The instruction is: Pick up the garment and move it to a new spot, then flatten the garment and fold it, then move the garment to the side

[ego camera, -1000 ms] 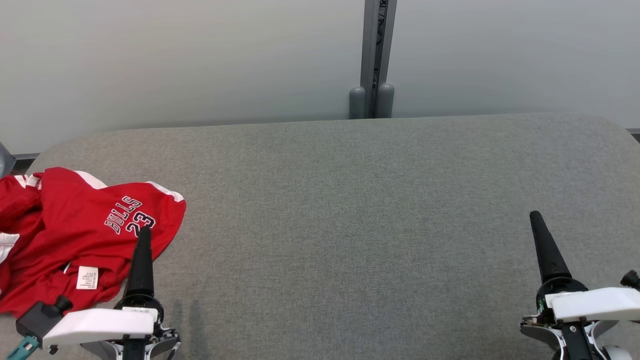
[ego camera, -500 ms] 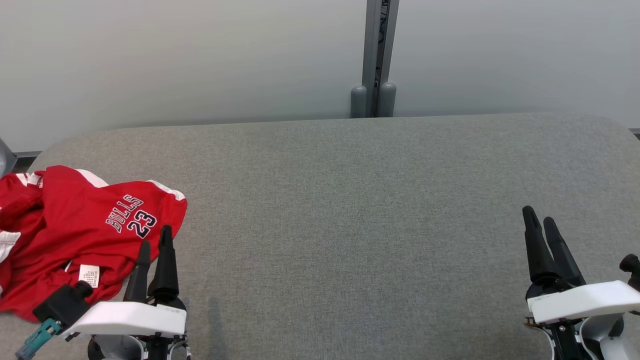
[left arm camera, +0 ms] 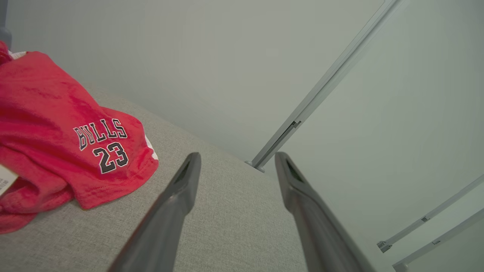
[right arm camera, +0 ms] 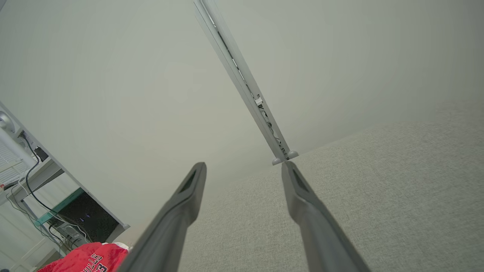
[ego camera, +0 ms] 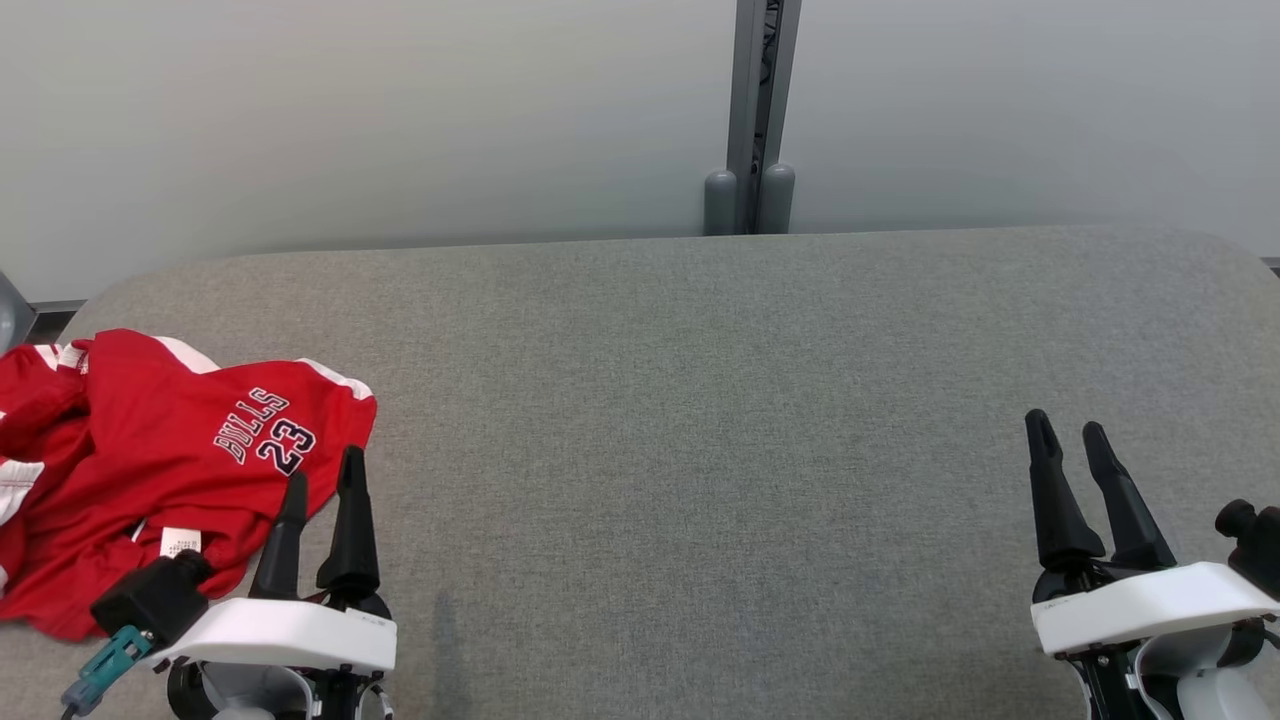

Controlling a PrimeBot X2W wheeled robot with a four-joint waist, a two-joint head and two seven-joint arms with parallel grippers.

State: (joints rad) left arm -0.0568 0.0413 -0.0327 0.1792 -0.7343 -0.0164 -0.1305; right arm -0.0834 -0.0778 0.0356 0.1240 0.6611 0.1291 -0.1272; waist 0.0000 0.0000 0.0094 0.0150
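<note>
Red and crumpled, the Bulls garment (ego camera: 150, 470) lies at the lower left of the grey tabletop (ego camera: 700, 450). The left claw (ego camera: 324, 468) beside its hem and the right claw (ego camera: 1063, 424) at lower right both gape empty. Every step is yet to do: pickup, flattening, folding.

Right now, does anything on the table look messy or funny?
Yes: the red jersey lies crumpled at the left edge of the grey table, bunched in folds, its white care label showing. Nothing looks spilled or broken.
</note>
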